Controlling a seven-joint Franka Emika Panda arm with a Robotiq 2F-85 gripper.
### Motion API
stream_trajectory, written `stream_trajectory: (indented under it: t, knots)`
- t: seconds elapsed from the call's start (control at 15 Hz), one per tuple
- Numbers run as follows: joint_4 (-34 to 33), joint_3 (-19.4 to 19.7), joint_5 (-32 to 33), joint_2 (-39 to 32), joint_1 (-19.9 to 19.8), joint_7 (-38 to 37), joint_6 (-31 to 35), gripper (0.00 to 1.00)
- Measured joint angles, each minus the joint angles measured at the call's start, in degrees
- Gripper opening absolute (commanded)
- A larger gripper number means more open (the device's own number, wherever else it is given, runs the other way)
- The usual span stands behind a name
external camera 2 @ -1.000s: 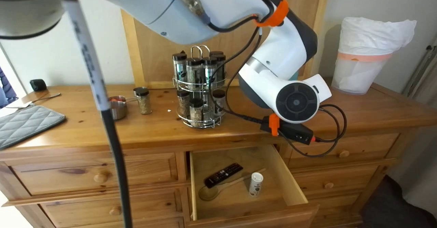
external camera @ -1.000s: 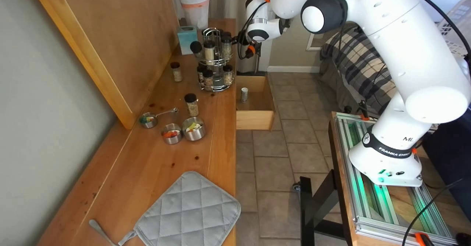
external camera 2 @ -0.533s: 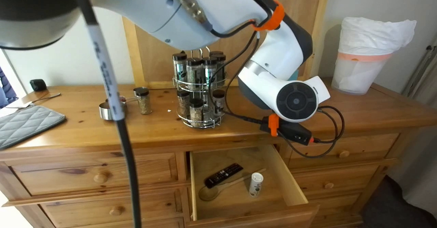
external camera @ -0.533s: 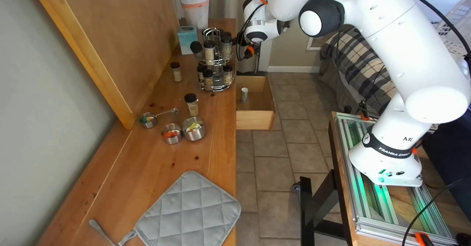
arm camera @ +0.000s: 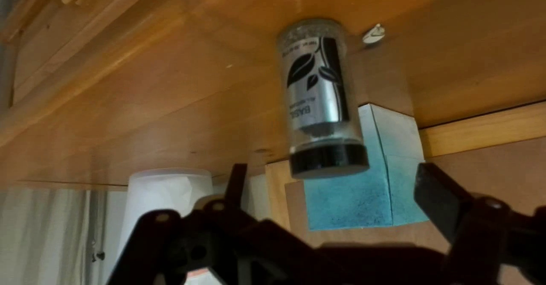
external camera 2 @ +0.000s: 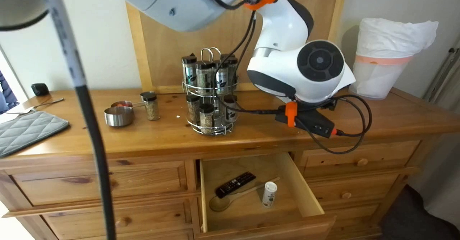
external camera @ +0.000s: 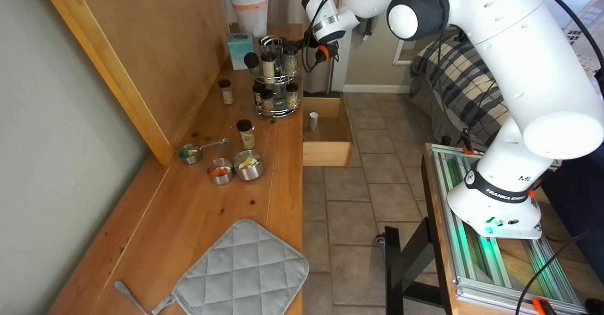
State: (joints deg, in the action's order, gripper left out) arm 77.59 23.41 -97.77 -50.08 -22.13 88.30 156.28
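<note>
My gripper (arm camera: 331, 170) stands open in the wrist view, its dark fingers (arm camera: 441, 204) spread wide. Just beyond the fingertips a clear spice jar (arm camera: 318, 84) with a black lid and a silver leaf label rests on the wooden dresser top; the picture shows it upside down. The lid (arm camera: 329, 159) lies in line with the gap, and neither finger touches it. Behind the jar is a teal box (arm camera: 354, 199). In both exterior views the fingers are hidden by the wrist (external camera 2: 298, 74) and the spice rack (external camera: 278, 77), so that jar cannot be picked out there.
Several jars fill the rack, close beside the wrist. A lined bin (external camera 2: 384, 60) stands beyond. Below is an open drawer (external camera 2: 312, 197) with a remote (external camera 2: 235, 184), wooden spoon (external camera 2: 221, 203) and white canister (external camera 2: 269, 194). Metal cups (external camera: 248, 165), loose jars (external camera: 246, 134) and a grey potholder (external camera: 245, 268) lie along the dresser.
The wrist has risen and tilted over the last half second, with its cables swinging along. The rack, the drawer and its contents have not moved.
</note>
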Motion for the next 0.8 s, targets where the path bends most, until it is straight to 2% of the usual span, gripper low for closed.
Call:
stream_trajectory:
  t: [0.2,0.4,0.53,0.8]
  knots:
    - [4.52,1.03,13.99,4.64,1.29,-13.62,1.19,1.0]
    - [9.17,3.64,27.8,9.77,3.56,-25.64,1.18,1.0]
    - [12.23,8.73,36.35,13.04,7.16,-32.96,-0.62,1.0]
    - [16.89,22.72,54.46,19.34,17.53,-44.41,-11.17,1.0]
